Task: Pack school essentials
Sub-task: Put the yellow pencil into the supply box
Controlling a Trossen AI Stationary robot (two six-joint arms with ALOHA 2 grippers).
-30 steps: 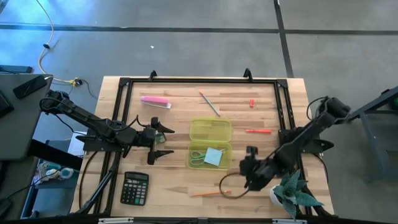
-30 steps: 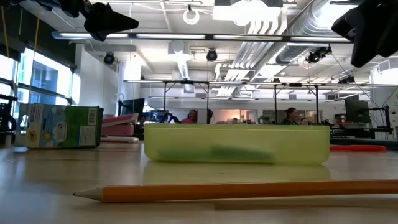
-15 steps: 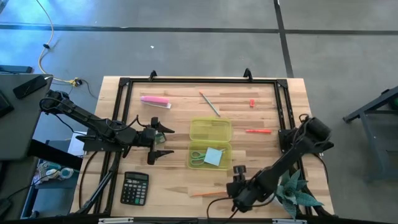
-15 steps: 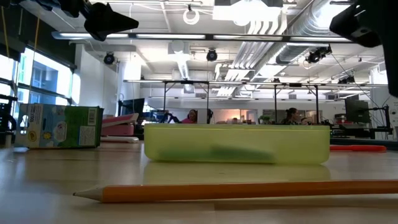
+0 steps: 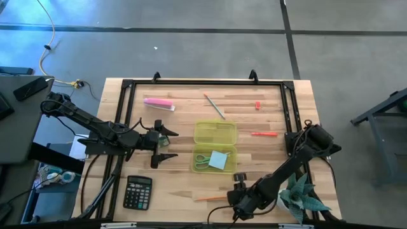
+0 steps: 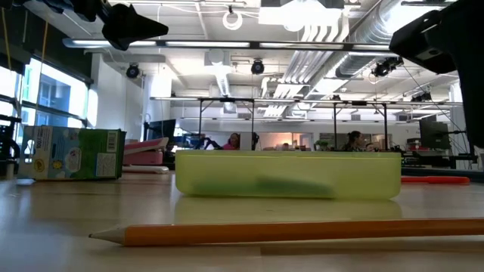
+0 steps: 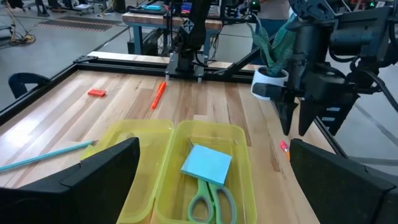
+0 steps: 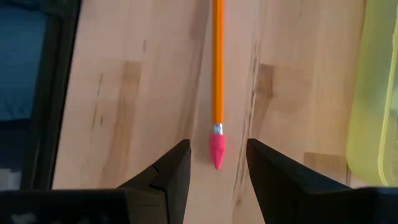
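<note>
The right tool (image 8: 214, 163), fingers spread, straddles the orange pencil (image 8: 217, 68)'s eraser end; it should drop squarely before pinching.

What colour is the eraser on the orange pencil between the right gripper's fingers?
Pink, on the orange pencil; clearest in the right wrist view, between the open right gripper.

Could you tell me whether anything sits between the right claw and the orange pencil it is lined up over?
Nothing visible does. The right claw is open, its fingers either side of the eraser end of the orange pencil, with only bare table around it. The yellow-green case lies off to one side.
</note>
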